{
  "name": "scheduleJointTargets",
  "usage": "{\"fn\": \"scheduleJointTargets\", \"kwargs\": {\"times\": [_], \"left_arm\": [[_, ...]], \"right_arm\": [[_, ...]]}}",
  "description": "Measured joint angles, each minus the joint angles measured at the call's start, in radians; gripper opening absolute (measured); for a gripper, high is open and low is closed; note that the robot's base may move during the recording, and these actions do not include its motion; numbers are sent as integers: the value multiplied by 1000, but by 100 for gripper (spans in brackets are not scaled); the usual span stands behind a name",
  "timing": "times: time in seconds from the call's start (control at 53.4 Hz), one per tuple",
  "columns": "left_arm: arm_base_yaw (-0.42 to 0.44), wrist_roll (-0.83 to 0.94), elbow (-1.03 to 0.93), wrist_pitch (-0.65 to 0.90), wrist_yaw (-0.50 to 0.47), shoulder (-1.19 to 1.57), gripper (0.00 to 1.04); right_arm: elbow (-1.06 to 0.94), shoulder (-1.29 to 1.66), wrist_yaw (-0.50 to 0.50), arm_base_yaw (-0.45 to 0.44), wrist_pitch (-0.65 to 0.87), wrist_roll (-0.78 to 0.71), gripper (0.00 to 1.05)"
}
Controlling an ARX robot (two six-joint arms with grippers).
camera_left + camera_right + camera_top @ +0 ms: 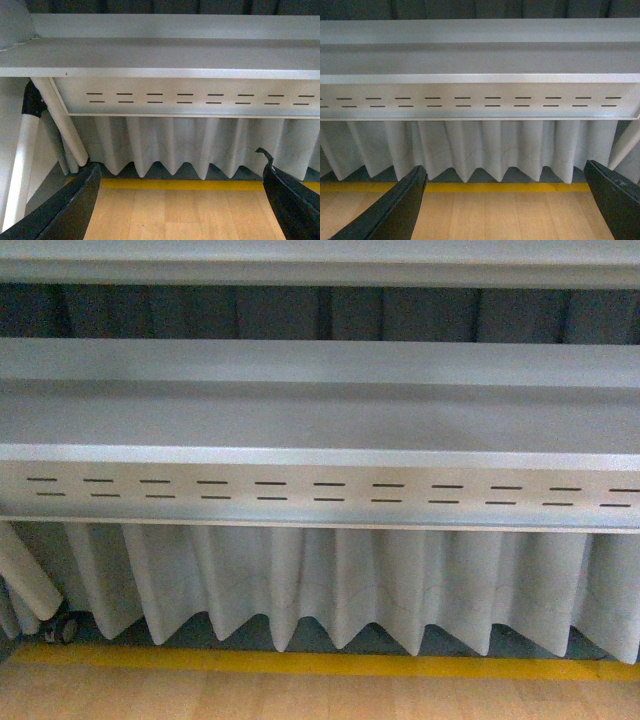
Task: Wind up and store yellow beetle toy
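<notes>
The yellow beetle toy is out of view in every frame. My left gripper (182, 200) is open and empty; its black fingers (70, 210) stand wide apart over bare wooden floor. My right gripper (505, 205) is open and empty too, its black fingers (395, 210) spread over the same kind of floor. Neither arm shows in the front view.
A grey metal shelf frame (320, 485) with rows of slots stands ahead, with a white pleated curtain (350, 585) hanging under it. A yellow floor stripe (320, 665) runs along its foot. White legs (57, 120) and a small caster (62, 630) stand at the left.
</notes>
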Motion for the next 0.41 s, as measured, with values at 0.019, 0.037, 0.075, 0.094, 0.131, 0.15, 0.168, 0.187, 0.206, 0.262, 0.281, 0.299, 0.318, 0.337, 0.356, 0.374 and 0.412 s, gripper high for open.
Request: {"fn": "scheduleJointTargets", "kwargs": {"times": [0.019, 0.037, 0.075, 0.094, 0.131, 0.15, 0.168, 0.187, 0.206, 0.262, 0.281, 0.299, 0.318, 0.337, 0.356, 0.374, 0.412], "left_arm": [[0, 0, 0, 0, 0, 0, 98], [0, 0, 0, 0, 0, 0, 98], [0, 0, 0, 0, 0, 0, 98], [0, 0, 0, 0, 0, 0, 98], [0, 0, 0, 0, 0, 0, 98], [0, 0, 0, 0, 0, 0, 98], [0, 0, 0, 0, 0, 0, 98], [0, 0, 0, 0, 0, 0, 98], [0, 0, 0, 0, 0, 0, 98], [0, 0, 0, 0, 0, 0, 98], [0, 0, 0, 0, 0, 0, 98], [0, 0, 0, 0, 0, 0, 98], [0, 0, 0, 0, 0, 0, 98], [0, 0, 0, 0, 0, 0, 98], [0, 0, 0, 0, 0, 0, 98], [0, 0, 0, 0, 0, 0, 98], [0, 0, 0, 0, 0, 0, 98]], "right_arm": [[0, 0, 0, 0, 0, 0, 98], [0, 0, 0, 0, 0, 0, 98], [0, 0, 0, 0, 0, 0, 98], [0, 0, 0, 0, 0, 0, 98], [0, 0, 0, 0, 0, 0, 98], [0, 0, 0, 0, 0, 0, 98], [0, 0, 0, 0, 0, 0, 98], [0, 0, 0, 0, 0, 0, 98], [0, 0, 0, 0, 0, 0, 98], [0, 0, 0, 0, 0, 0, 98], [0, 0, 0, 0, 0, 0, 98], [0, 0, 0, 0, 0, 0, 98], [0, 0, 0, 0, 0, 0, 98], [0, 0, 0, 0, 0, 0, 98], [0, 0, 0, 0, 0, 0, 98], [0, 0, 0, 0, 0, 0, 98], [0, 0, 0, 0, 0, 0, 98]]}}
